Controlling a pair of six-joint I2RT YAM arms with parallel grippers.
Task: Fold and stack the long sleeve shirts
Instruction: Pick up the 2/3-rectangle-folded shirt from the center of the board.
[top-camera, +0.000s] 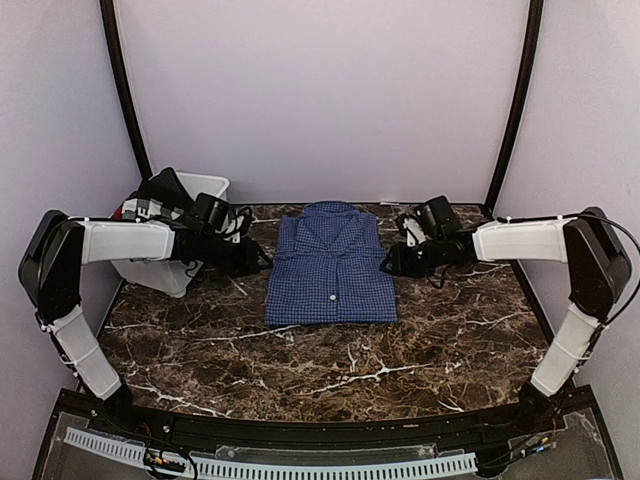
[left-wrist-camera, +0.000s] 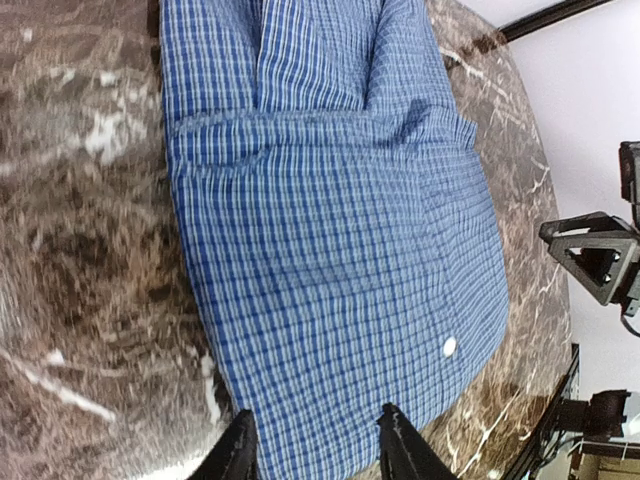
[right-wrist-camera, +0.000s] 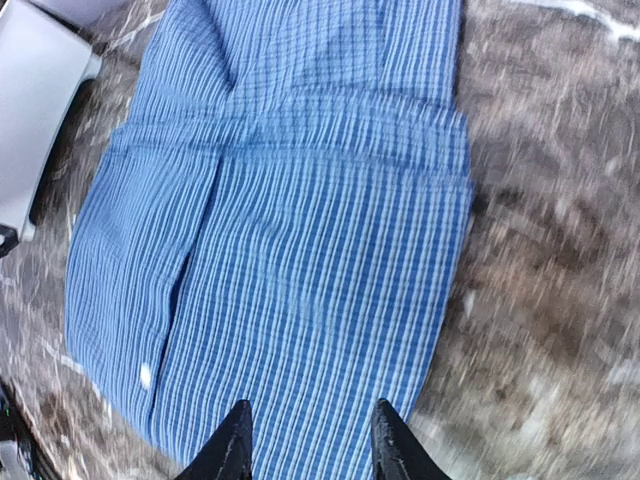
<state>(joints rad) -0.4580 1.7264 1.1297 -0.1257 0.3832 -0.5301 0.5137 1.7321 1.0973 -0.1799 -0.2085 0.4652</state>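
two empty, parted claws, left gripper (left-wrist-camera: 318, 428) and right gripper (right-wrist-camera: 312, 422), flanked the folded shirt (top-camera: 331, 270); a snagging finger risked unfolding it.

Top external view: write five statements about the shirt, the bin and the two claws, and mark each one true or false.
1. The blue checked shirt lies folded on the marble table. True.
2. The shirt's collar points toward the arm bases. False: the collar is at the far end, toward the back wall.
3. The white bin stands on the table's right side. False: it is at the far left, behind the left arm.
4. The left claw is open. True.
5. The right claw is shut on the shirt. False: its fingers stand apart, so it is open.
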